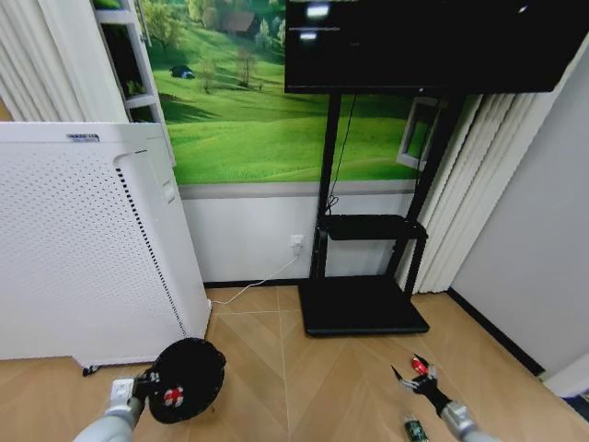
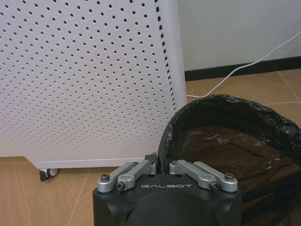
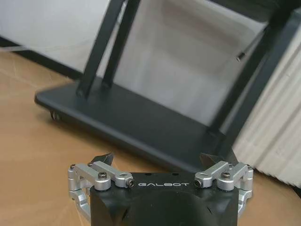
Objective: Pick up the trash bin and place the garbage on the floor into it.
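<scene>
The trash bin (image 1: pixel 189 373) is a small black round bin lined with a black bag, at the lower left of the head view. My left gripper (image 1: pixel 140 387) is shut on its rim; in the left wrist view the left gripper (image 2: pixel 160 165) pinches the bag-covered edge of the trash bin (image 2: pixel 225 141). A red-and-white wrapper bit (image 1: pixel 173 397) shows inside the bin's mouth. My right gripper (image 1: pixel 409 371) hangs open low over the floor (image 1: pixel 304 387), its jaws spread wide, as the right gripper (image 3: pixel 160 160) also shows. A small red bit (image 1: pixel 421 366) lies by one fingertip. A green bottle (image 1: pixel 414 428) lies beside the right arm.
A tall white perforated appliance (image 1: pixel 83 249) on casters (image 2: pixel 48 173) stands just left of the bin. The black TV-stand base (image 1: pixel 361 306) lies ahead of the right gripper, with its uprights and shelf above. A white cable (image 1: pixel 248 291) runs along the wall.
</scene>
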Motion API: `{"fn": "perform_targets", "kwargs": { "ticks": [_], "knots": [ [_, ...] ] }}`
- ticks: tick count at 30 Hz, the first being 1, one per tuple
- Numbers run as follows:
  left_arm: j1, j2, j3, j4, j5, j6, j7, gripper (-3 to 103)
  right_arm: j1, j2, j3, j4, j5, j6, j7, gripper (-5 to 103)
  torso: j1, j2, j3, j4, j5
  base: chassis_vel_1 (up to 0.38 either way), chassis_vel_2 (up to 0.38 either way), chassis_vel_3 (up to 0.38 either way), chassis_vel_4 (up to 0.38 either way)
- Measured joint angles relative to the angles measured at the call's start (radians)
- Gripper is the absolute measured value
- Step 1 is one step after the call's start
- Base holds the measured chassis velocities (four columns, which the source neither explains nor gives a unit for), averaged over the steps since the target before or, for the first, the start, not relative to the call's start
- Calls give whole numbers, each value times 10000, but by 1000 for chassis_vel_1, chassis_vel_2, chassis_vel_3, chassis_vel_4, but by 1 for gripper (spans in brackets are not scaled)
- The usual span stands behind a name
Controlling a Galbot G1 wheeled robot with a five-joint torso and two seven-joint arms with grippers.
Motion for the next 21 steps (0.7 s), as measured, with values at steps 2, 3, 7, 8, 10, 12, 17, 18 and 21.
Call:
{"fn": "perform_targets", "kwargs": {
  "ticks": [2, 3, 7, 8, 10, 12, 17, 18, 21],
  "knots": [
    [-36, 5, 16, -7, -21, 0, -4, 7, -248, 40, 249, -1, -149, -48, 70, 100, 0, 0, 0, -2, 1, 0, 0, 0, 0],
    [-69, 6, 35, -24, -45, 0, -15, 7, -466, 97, 457, -3, -344, -83, 130, 100, -1, 0, 0, -2, 1, 0, 0, 0, 0],
    [-85, 5, 66, -100, -67, 0, -34, 7, -863, 326, 799, -240, -1103, -38, 163, 100, 0, 0, 0, 0, 1, 0, 0, 0, 0],
    [-64, 5, 67, -116, -64, 0, -32, 7, -965, 414, 837, -316, -1309, -23, 162, 100, 0, -1, 0, 1, 2, 0, 0, 0, 0],
    [-37, 4, 66, -121, -49, 0, -28, 7, -1093, 540, 858, -380, -1523, -23, 155, 100, 0, 0, 0, 0, 2, 0, 0, 0, 0],
    [33, -17, 47, -146, -16, -1, -9, 7, -1179, 748, 860, -539, -1766, 2, 115, 100, 0, 0, 0, 0, 2, 0, 0, 0, 0],
    [245, -37, -55, -214, 58, -23, 38, 7, -1136, 946, 860, -894, -1872, 95, -24, 100, -1, 0, 0, 0, 2, 0, 0, 0, 0],
    [264, -37, -65, -219, 64, -25, 44, 7, -1122, 961, 860, -940, -1872, 101, -35, 100, -1, -1, 0, 0, 2, 0, 0, 0, 0],
    [406, -36, -148, -249, 99, -42, 88, 7, -1042, 1023, 863, -1147, -1825, 123, -84, 100, -1, 0, 0, 1, 2, 0, 0, 0, 0]
  ]
}}
